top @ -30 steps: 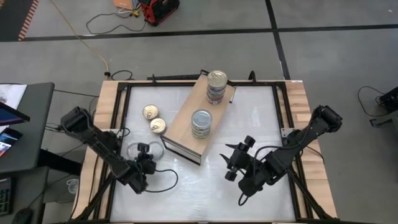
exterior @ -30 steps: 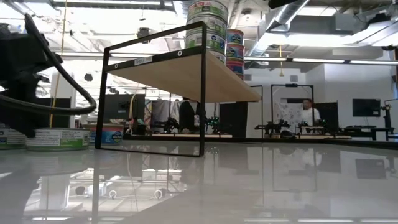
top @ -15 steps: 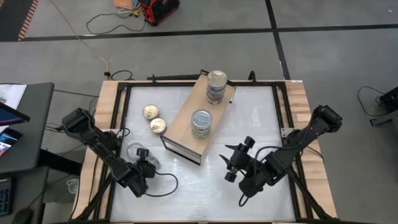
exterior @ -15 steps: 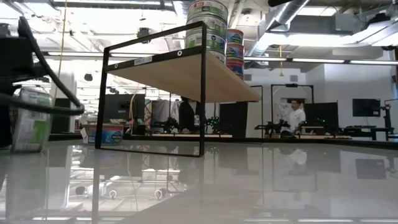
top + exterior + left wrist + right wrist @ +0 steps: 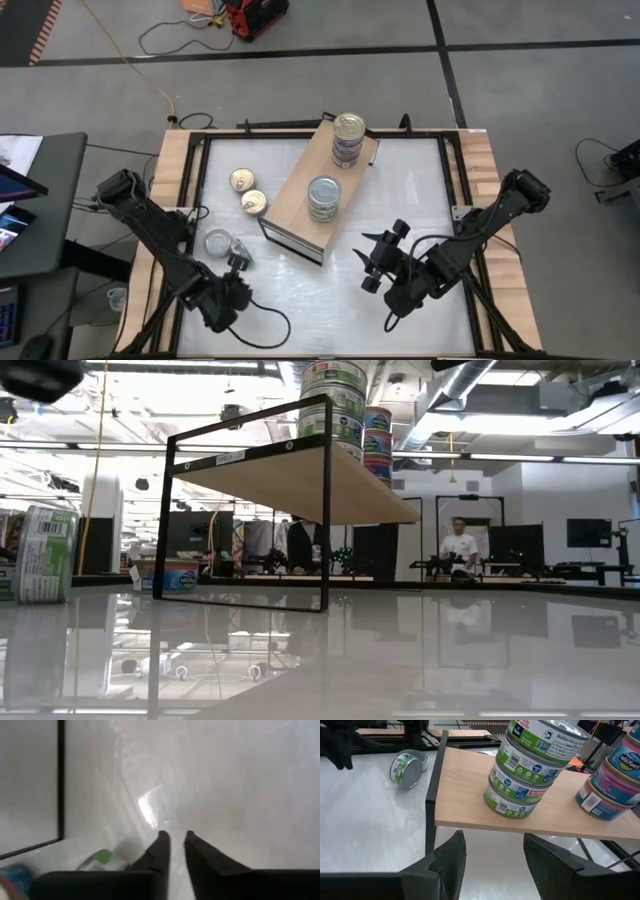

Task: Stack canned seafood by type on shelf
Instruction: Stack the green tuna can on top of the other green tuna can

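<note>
A robotics lab: exposed ceiling ducts (image 5: 480, 400), rows of workbenches (image 5: 480, 570) (a person (image 5: 460, 545) there).

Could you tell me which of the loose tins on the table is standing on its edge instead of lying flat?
The silver-lidded tin nearest the left gripper stands on its rim; the two gold-lidded tins beside the shelf lie flat.

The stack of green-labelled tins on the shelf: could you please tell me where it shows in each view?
High view: green stack, centre, on the shelf.
Low view: top centre, above the frame.
Right wrist view: upper middle.
Left wrist view: not in it.
Shared landmark: the shelf's tan board.
</note>
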